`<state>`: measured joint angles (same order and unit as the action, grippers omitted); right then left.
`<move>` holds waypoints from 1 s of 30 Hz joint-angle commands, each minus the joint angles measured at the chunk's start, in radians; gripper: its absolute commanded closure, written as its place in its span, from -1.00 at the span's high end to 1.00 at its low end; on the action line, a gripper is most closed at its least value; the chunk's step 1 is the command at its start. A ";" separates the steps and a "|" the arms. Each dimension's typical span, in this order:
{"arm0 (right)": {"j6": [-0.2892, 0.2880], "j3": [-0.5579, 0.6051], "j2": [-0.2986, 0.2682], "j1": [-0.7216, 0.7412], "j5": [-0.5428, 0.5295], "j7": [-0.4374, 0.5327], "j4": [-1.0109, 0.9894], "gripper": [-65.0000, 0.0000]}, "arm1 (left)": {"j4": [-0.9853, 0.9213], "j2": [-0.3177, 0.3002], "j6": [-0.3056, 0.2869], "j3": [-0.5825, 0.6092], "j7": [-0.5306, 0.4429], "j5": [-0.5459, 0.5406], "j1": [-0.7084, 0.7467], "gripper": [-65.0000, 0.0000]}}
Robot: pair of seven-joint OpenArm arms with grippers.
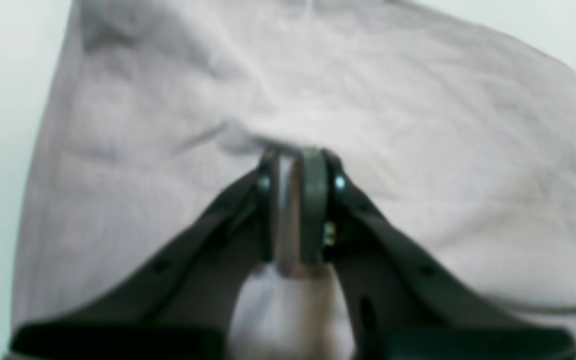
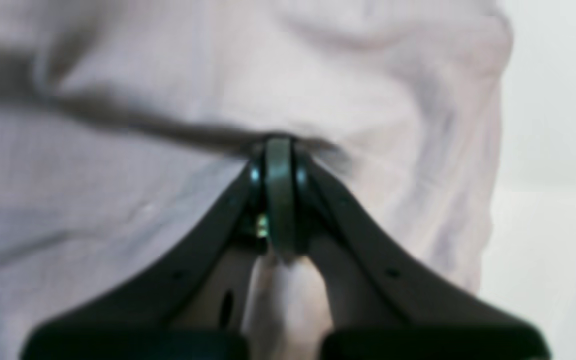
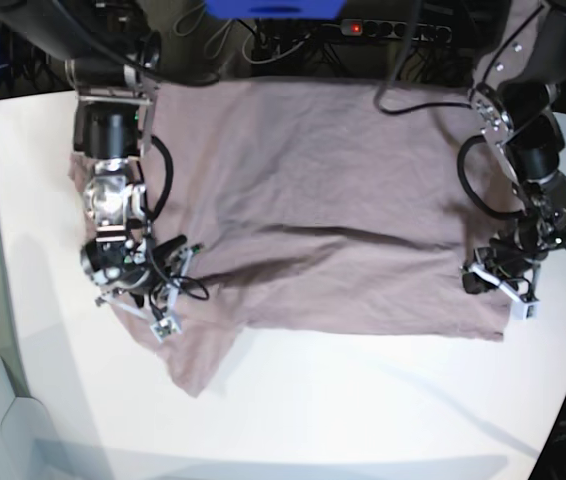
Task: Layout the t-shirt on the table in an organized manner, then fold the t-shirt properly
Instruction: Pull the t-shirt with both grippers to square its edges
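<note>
The mauve t-shirt [image 3: 323, 200] lies spread across the white table [image 3: 363, 410], with a crease running across its middle and one corner trailing toward the front left. My right gripper [image 3: 161, 310] sits at the shirt's left side. In its wrist view the right gripper [image 2: 279, 141] is shut, pinching a ridge of the t-shirt [image 2: 118, 200]. My left gripper [image 3: 495, 285] is at the shirt's lower right corner. Seen up close, the left gripper [image 1: 295, 151] is shut on a fold of the t-shirt [image 1: 418, 125], with cloth showing between the pads.
Cables and a power strip [image 3: 363, 27] run along the table's back edge behind the shirt. Both arms' black cables loop over the cloth near the wrists. Bare white tabletop stretches in front of the shirt toward the rounded front edge.
</note>
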<state>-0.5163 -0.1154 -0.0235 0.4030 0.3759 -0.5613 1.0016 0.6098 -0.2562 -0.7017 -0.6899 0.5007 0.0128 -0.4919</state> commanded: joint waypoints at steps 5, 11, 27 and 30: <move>0.063 -0.083 -0.085 0.192 0.028 0.083 -0.266 -1.00 | -0.083 -0.002 0.004 0.002 -0.056 0.065 -0.104 -0.71; 0.121 -0.116 -0.160 0.365 0.027 0.139 -0.395 -1.00 | -0.086 -0.009 0.099 0.003 -0.070 0.075 -0.190 -0.50; 0.064 -0.105 0.021 0.070 0.030 -0.277 0.417 -1.00 | 0.645 -0.018 0.098 0.006 0.474 -0.224 0.135 -0.50; 0.061 -0.105 0.070 -0.031 0.027 -0.339 0.534 -1.00 | 0.648 -0.009 0.098 0.034 0.461 -0.242 0.220 -0.50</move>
<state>-0.4519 -0.2188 0.0570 0.3450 0.4007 -0.9092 1.5181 1.2465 -0.2543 -0.6025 -0.6575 0.9668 -0.2165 -0.2554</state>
